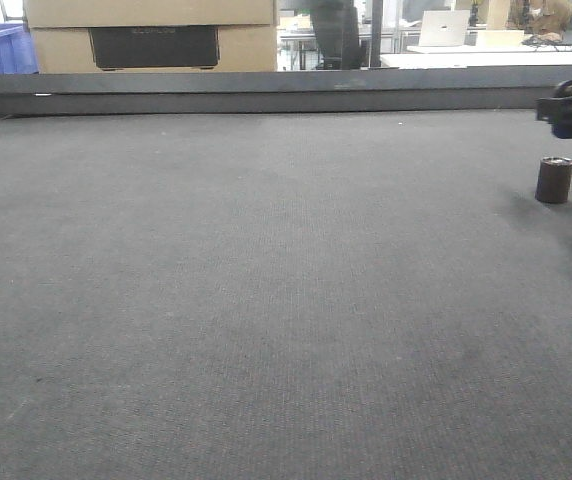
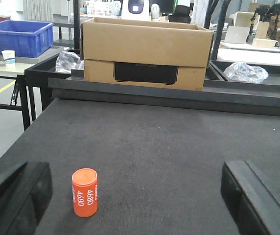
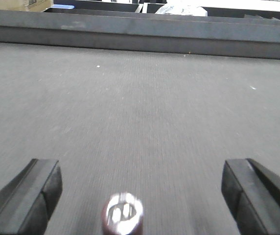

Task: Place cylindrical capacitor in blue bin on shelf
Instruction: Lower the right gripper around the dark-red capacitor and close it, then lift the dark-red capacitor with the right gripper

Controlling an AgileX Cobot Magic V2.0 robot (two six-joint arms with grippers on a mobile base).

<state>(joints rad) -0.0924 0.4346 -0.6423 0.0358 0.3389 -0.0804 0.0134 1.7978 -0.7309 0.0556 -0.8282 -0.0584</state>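
Hovering low over the dark mat [image 1: 266, 300], the right gripper [image 3: 141, 188] has its jaws spread wide, with the capacitor [image 3: 123, 214] standing upright on the mat between them, touching neither. Over on the left gripper [image 2: 135, 188], spread wide as well, an orange cylinder [image 2: 84, 192] standing near one finger.

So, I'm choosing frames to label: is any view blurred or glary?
Right wrist: soft overall, the capacitor has its shiny top blown out white; front: fairly sharp, even light, faint shadow by the capacitor; left wrist: sharpest, the print on the orange cylinder is readable.
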